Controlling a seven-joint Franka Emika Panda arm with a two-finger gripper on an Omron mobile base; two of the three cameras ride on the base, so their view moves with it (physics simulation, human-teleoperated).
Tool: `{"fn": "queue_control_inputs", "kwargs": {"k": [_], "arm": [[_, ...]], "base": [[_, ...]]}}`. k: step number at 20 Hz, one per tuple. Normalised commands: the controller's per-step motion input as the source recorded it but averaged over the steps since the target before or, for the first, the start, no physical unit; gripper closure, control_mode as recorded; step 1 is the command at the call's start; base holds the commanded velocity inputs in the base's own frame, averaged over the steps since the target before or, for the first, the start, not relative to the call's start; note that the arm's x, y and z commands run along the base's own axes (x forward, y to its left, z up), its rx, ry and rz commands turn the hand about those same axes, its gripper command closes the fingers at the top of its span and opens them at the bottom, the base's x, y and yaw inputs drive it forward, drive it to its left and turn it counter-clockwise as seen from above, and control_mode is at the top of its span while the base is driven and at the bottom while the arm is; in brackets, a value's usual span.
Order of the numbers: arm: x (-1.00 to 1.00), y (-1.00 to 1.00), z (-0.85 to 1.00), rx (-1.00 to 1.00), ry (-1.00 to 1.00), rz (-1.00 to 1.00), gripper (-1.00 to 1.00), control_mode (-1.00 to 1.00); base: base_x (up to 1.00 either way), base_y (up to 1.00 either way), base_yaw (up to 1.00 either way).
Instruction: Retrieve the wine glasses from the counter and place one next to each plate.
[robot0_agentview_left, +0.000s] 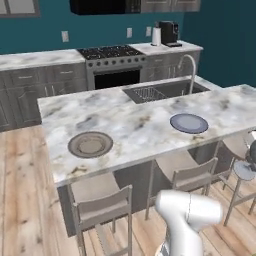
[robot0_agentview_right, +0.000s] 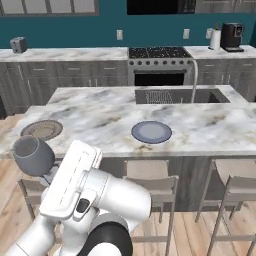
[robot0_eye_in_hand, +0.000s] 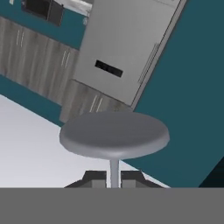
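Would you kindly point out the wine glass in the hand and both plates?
wine glass (robot0_agentview_right: 33, 155), right base view, bowl
brownish-grey plate (robot0_agentview_left: 90, 144), left base view, centre
blue-grey plate (robot0_agentview_left: 189, 123), left base view, centre

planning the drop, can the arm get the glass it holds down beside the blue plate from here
Probably yes: the marble island lies bare around the blue-grey plate, and the fingers grip the wine glass by its stem.

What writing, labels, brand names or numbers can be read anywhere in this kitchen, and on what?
None can be read.
Coffee machine: no legible brand.
Fridge: a dark panel on the door, no characters visible.
Stove: knobs too small to show any markings.
Wine glass and plates: plain, no marks.
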Motion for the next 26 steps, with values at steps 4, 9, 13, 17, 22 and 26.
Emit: {"fn": "queue_control_inputs", "kwargs": {"k": [4,9,13,17,22,26], "arm": [[0.00,0.00,0.00,0.00,0.00,0.00,1.00,1.00],[0.00,0.00,0.00,0.00,0.00,0.00,1.00,1.00],[0.00,0.00,0.00,0.00,0.00,0.00,1.00,1.00],[0.00,0.00,0.00,0.00,0.00,0.00,1.00,1.00],[0.00,0.00,0.00,0.00,0.00,0.00,1.00,1.00],[0.00,0.00,0.00,0.00,0.00,0.00,1.00,1.00]], "base": [[0.39,0.03,0.28],[0.12,0.16,0.40],[0.00,0.00,0.54],[0.08,0.03,0.52],[0.72,0.03,0.13],[1.00,0.16,0.00]]}}
